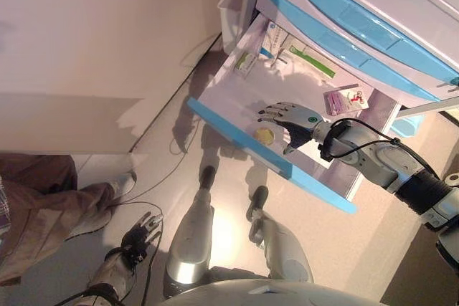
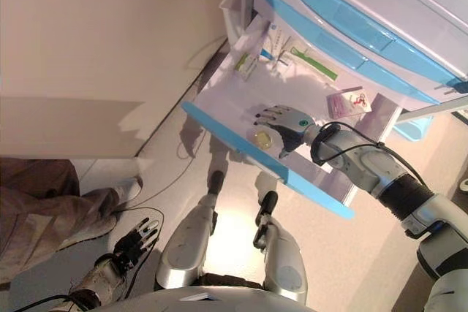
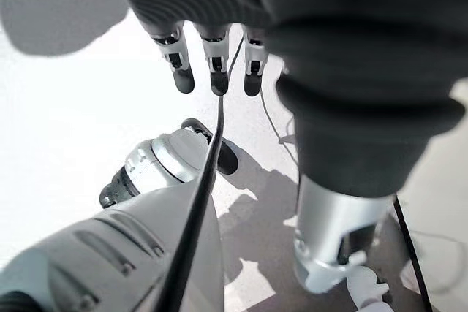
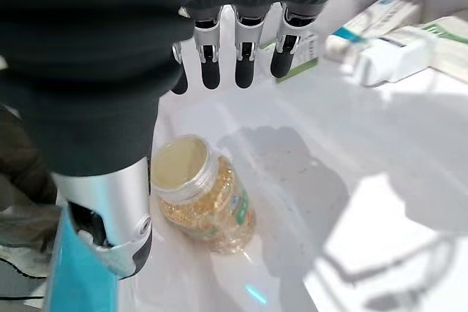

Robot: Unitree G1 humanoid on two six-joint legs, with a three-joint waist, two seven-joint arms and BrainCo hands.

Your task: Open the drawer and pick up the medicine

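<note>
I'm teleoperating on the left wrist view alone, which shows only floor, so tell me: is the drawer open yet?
Observer: Yes, the drawer with the blue front is pulled out.
Operator: Where's the right hand?
Observer: The right hand hovers over the drawer, fingers straight, holding nothing.
Operator: What's under it?
Observer: A clear jar of yellow capsules lies on its side by the thumb.
Operator: Anything else inside?
Observer: Medicine boxes lie toward the back.

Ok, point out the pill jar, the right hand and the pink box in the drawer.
pill jar point(image 4: 207, 206): right wrist view, its clear side.
right hand point(image 1: 295, 117): left eye view, back of the hand.
pink box point(image 1: 345, 101): left eye view, its top face.
</note>
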